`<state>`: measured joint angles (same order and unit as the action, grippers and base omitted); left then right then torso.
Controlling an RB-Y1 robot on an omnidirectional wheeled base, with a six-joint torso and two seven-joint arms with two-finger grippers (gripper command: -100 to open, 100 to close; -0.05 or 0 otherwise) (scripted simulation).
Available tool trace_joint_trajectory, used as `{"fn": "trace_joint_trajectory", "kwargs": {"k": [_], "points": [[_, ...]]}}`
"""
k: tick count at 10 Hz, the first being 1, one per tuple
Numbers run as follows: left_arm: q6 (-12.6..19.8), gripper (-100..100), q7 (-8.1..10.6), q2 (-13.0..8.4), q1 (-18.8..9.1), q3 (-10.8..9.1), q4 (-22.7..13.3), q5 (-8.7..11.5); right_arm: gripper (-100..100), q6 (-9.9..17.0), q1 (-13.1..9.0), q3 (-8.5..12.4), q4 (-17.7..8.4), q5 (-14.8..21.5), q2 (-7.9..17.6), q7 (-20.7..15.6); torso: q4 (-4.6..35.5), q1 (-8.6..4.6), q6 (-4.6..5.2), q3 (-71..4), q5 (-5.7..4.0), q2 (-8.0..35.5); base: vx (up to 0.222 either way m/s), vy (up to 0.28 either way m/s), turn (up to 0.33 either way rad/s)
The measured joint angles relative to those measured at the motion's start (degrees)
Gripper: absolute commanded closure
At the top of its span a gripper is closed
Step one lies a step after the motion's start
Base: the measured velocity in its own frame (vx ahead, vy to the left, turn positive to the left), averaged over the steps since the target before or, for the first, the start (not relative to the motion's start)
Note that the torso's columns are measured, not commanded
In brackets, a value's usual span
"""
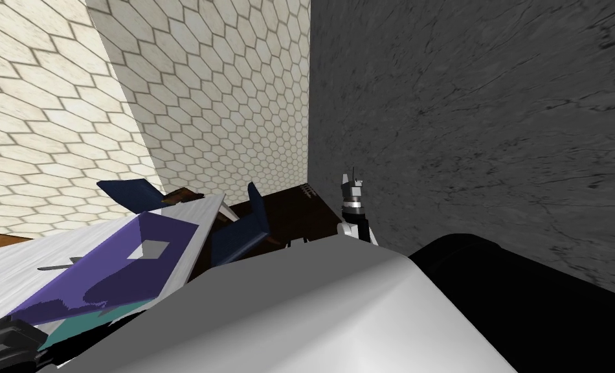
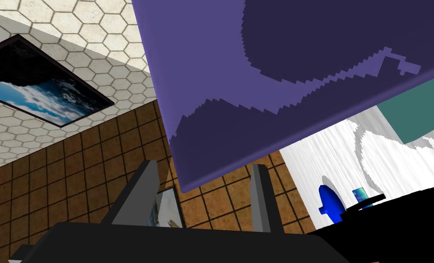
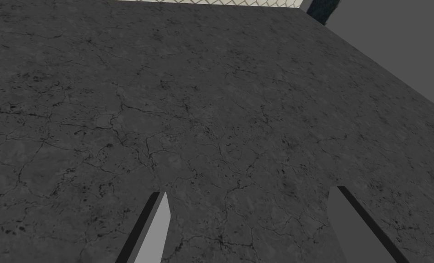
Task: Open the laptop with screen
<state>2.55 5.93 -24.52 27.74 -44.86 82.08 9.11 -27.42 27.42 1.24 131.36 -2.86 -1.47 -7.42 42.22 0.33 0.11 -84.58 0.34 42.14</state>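
Note:
The laptop's purple lid [image 1: 115, 272] lies slanted on the white table [image 1: 34, 259], at my left. A teal surface [image 1: 73, 331] shows under its near edge. In the left wrist view a corner of that lid [image 2: 280, 82] hangs just past my left gripper [image 2: 200, 194]. The two fingers [image 2: 138, 196] stand apart on either side of the corner, and I see no contact with it. Teal [image 2: 417, 109] shows below the lid there too. My right gripper [image 1: 353, 184] points up by the dark marbled wall [image 1: 481, 129], open and holding nothing [image 3: 248, 223].
Two dark blue chairs [image 1: 128, 193] [image 1: 248, 226] stand past the table's far edge, against the hexagon-tiled wall [image 1: 222, 97]. A blue object [image 2: 329, 205] and a small teal box [image 2: 360, 194] sit on the table [image 2: 321, 155]. The dark wall closes off my right side.

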Motion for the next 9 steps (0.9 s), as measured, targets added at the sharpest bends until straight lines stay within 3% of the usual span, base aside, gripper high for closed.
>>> {"fn": "trace_joint_trajectory", "kwargs": {"k": [2,9], "points": [[0.3,100,2.69,-0.4,0.2,0.02,0.0,-0.1,0,0.0,0.0,0.0,0.0,0.0,0.0,0.0,0.0,-0.14,0.05,0.0,0.00,0.0,0.003,0.001,-0.024],[3.2,100,13.64,-7.0,4.8,2.42,-2.5,-0.3,0,0.0,0.0,0.0,0.0,0.0,0.0,0.0,0.0,-0.07,0.01,0.0,-0.06,0.0,0.004,-0.002,-0.026]]}}
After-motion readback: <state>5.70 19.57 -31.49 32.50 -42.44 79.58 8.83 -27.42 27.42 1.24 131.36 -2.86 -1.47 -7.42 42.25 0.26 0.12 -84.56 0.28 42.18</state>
